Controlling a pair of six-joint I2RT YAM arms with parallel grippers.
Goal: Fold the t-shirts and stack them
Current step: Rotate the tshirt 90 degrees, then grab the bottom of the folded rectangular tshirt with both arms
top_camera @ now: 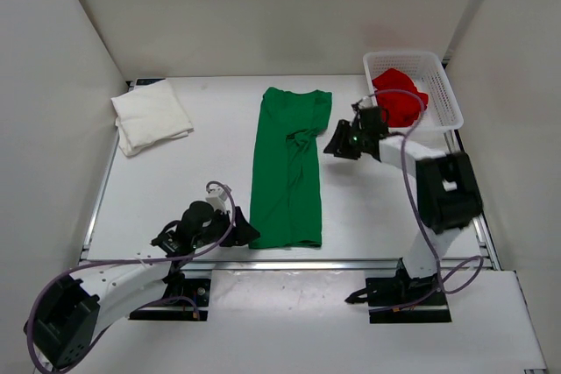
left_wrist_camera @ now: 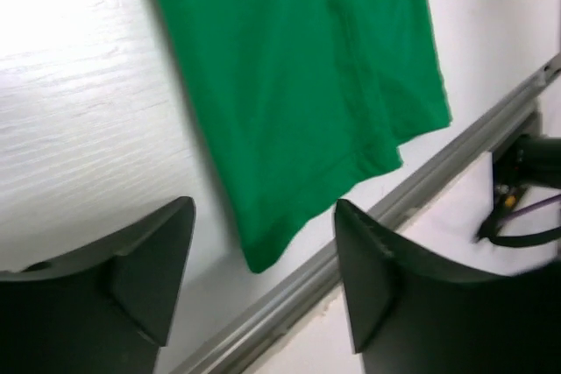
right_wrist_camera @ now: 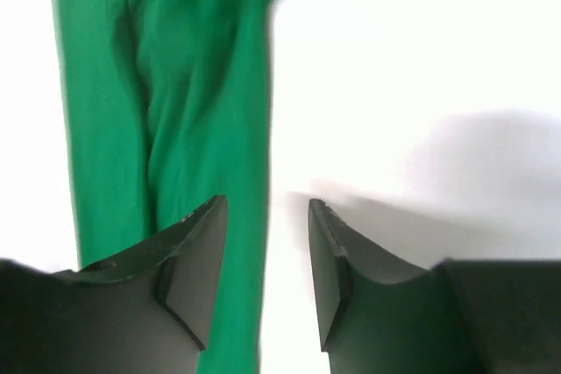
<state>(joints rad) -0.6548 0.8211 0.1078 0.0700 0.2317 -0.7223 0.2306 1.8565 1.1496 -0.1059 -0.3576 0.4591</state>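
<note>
The green t-shirt [top_camera: 287,168] lies flat mid-table, folded lengthwise into a long strip. My left gripper [top_camera: 245,232] is open and empty by its near-left corner; in the left wrist view that corner [left_wrist_camera: 259,251] lies between the open fingers of the gripper [left_wrist_camera: 263,225]. My right gripper [top_camera: 334,144] is open and empty beside the strip's right edge; in the right wrist view the green t-shirt [right_wrist_camera: 175,85] has its edge running between the fingers of the gripper [right_wrist_camera: 267,216]. The white t-shirt [top_camera: 151,116] lies folded at the back left. The red t-shirt [top_camera: 399,98] is bunched in the basket.
A white mesh basket [top_camera: 443,85] stands at the back right, holding the red shirt. A metal rail [left_wrist_camera: 351,256] runs along the table's near edge just on the near side of my left gripper. White walls enclose the table at the left, back and right.
</note>
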